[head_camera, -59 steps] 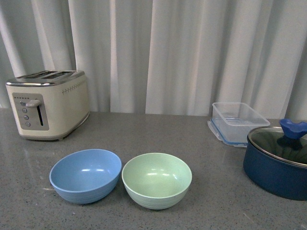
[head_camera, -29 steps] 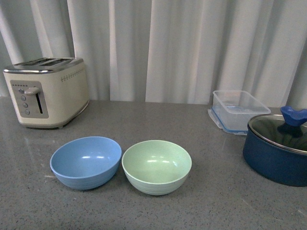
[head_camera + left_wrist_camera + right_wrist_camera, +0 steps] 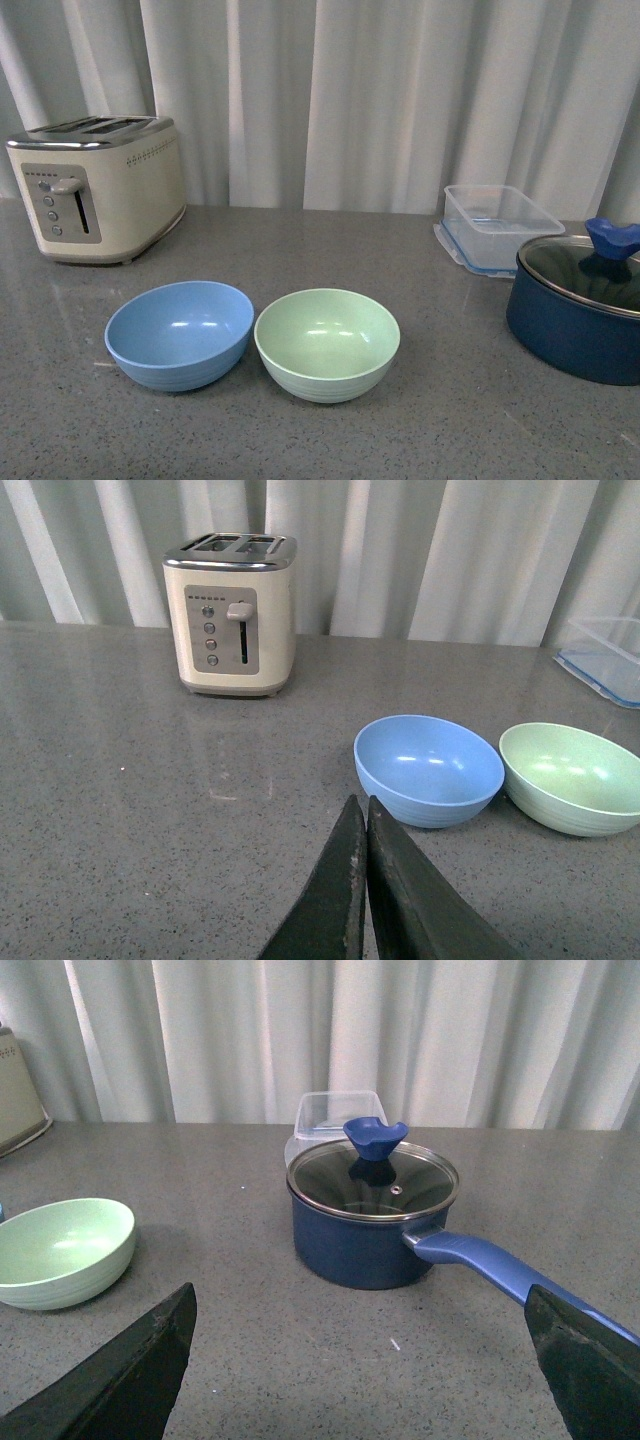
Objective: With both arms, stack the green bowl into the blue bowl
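The green bowl (image 3: 327, 343) stands upright and empty on the grey counter, just right of the blue bowl (image 3: 180, 333), their rims nearly touching. Neither arm shows in the front view. In the left wrist view my left gripper (image 3: 364, 808) is shut and empty, low over the counter, short of the blue bowl (image 3: 429, 769) with the green bowl (image 3: 572, 776) beyond it. In the right wrist view my right gripper (image 3: 362, 1305) is open wide and empty, with the green bowl (image 3: 62, 1250) off to one side.
A cream toaster (image 3: 96, 187) stands at the back left. A clear plastic container (image 3: 496, 227) and a dark navy lidded pot (image 3: 585, 312) stand at the right; the pot's blue handle (image 3: 505, 1265) points toward my right gripper. White curtains hang behind the counter.
The front view has tilted a little: everything sits higher in the picture than a second ago. The bowls keep their places relative to each other.
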{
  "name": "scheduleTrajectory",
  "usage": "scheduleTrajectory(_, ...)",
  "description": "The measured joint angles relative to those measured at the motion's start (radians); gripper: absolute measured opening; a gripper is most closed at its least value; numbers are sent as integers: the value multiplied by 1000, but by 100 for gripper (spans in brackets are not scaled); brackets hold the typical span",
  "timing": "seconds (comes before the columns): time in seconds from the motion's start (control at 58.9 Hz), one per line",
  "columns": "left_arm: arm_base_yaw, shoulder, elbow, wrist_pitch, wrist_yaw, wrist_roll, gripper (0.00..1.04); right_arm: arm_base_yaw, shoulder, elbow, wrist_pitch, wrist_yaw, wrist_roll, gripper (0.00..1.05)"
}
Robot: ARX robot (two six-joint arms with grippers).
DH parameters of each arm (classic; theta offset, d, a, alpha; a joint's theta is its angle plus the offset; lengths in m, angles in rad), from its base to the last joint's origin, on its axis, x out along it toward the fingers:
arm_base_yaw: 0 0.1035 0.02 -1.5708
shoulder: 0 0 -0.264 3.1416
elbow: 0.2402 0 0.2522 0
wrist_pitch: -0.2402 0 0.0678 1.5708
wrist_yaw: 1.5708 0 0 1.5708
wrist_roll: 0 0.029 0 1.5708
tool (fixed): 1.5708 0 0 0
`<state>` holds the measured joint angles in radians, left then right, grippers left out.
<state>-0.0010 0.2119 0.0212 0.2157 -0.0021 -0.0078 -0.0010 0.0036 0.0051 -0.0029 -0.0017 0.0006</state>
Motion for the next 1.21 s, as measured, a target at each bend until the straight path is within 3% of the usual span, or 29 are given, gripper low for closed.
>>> scheduleTrajectory(0.153, 0, -44, 0, -44, 0, 0, 4, 0, 0, 0, 0, 0, 0, 95)
scheduleTrajectory(0.238, 0, -168, 0, -202, 2, 0, 4, 0, 0, 0, 0, 0, 0, 95)
scheduleTrajectory(0.391, 0, -208, 0, -215, 2, -1, 5, 0, 0, 0, 0, 0, 0, 95)
scheduleTrajectory(0.9, 0, -208, 0, -215, 2, 1, 100, 0, 0, 0, 0, 0, 0, 95)
scheduleTrajectory(1.138, 0, -208, 0, -215, 2, 2, 98, 0, 0, 0, 0, 0, 0, 95)
scheduleTrajectory(1.206, 0, -208, 0, -215, 1, 2, 98, -11, 43, 34, -80, -74, -13, 95)
